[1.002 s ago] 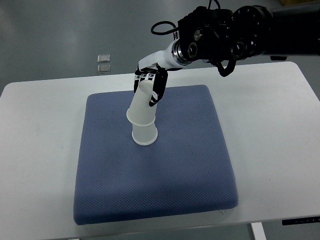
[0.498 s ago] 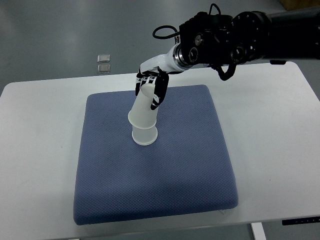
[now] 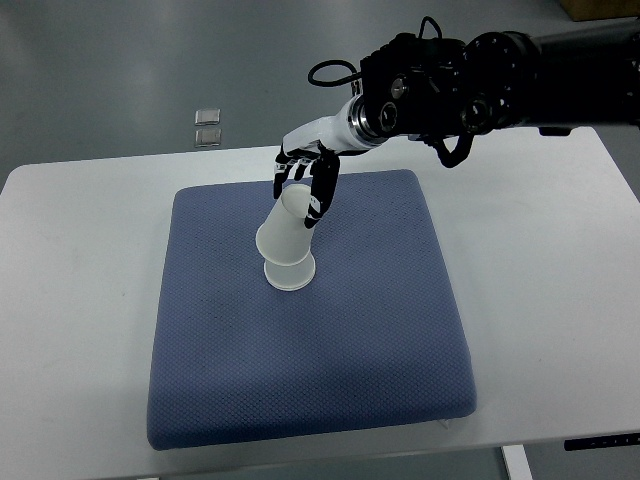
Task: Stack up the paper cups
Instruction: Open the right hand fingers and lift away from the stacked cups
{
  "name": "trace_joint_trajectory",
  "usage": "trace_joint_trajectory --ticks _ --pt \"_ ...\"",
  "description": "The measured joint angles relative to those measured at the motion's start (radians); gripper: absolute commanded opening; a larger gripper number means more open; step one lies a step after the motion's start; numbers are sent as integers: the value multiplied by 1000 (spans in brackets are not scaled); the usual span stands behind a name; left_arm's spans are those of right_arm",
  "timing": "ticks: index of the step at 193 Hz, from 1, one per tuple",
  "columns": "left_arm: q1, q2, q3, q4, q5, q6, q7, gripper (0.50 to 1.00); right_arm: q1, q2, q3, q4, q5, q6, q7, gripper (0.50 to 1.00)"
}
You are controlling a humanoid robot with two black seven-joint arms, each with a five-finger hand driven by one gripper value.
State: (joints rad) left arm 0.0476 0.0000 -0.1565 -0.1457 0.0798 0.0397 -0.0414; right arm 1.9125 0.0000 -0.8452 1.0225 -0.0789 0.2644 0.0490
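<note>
1. The right hand (image 3: pixel 303 182) enters from the picture's right edge and grasps the upper cup (image 3: pixel 285 228) by its closed end, with dark fingers (image 3: pixel 322 188) wrapped down the cup wall.
2. The upper cup is held mouth-down and tilted. Its long axis slopes from the hand down toward the picture's lower left.
3. The lower cup (image 3: pixel 290 273) stands inverted on the blue pad (image 3: pixel 310 340), directly beneath the upper cup's mouth. The upper cup partly covers it, but whether the two are fully seated cannot be told.
4. Judgement: seating calls for bringing the tilted axis upright over the lower cup.
5. The pad lies on the white bench (image 3: pixel 540 290). Nothing stands near the cups.
6. Two small squares (image 3: pixel 208 125) lie on the floor beyond the bench.
7. The left arm does not show.
</note>
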Motion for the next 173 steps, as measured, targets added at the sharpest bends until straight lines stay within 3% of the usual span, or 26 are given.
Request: trace_joint_trajectory --ticks 108,173 --pt "0 0 0 0 0 0 0 1000 27 0 59 -48 15 7 0 913" --pt "0 0 0 0 0 0 0 1000 -56 0 212 -228 92 9 2 915"
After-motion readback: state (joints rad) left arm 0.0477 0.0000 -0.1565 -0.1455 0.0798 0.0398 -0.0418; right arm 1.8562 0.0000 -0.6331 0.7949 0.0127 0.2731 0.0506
